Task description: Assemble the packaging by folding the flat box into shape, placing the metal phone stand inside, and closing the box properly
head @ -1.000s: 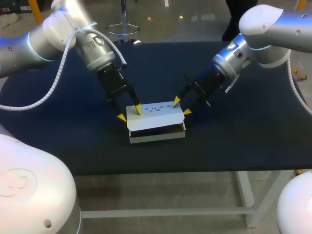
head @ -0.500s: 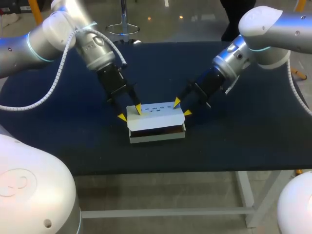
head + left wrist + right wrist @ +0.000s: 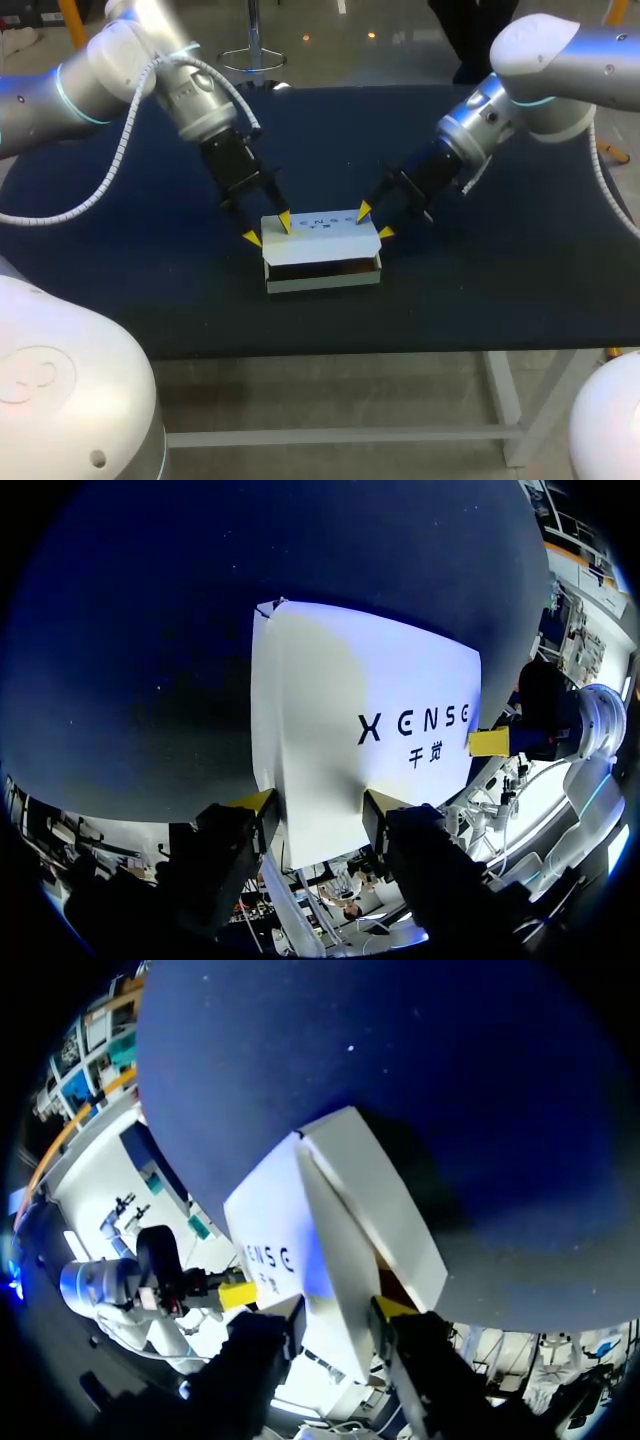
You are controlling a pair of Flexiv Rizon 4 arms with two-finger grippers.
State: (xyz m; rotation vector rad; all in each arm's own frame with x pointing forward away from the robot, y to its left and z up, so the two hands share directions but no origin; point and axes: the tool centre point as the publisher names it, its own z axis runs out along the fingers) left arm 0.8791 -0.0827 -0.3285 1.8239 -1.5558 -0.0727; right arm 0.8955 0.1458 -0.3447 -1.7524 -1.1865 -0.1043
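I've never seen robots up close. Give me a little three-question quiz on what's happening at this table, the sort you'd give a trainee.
1. True or false: the white box has its lid pressed fully shut.
2. Where is the white box? A) lifted in the air B) resting on the dark table C) on the floor
3. How many claws are at the box, and at which ends?

Key
1. False: a gap along the front shows a brown inside.
2. B.
3. Two: the left claw at its left end, the right claw at its right end.
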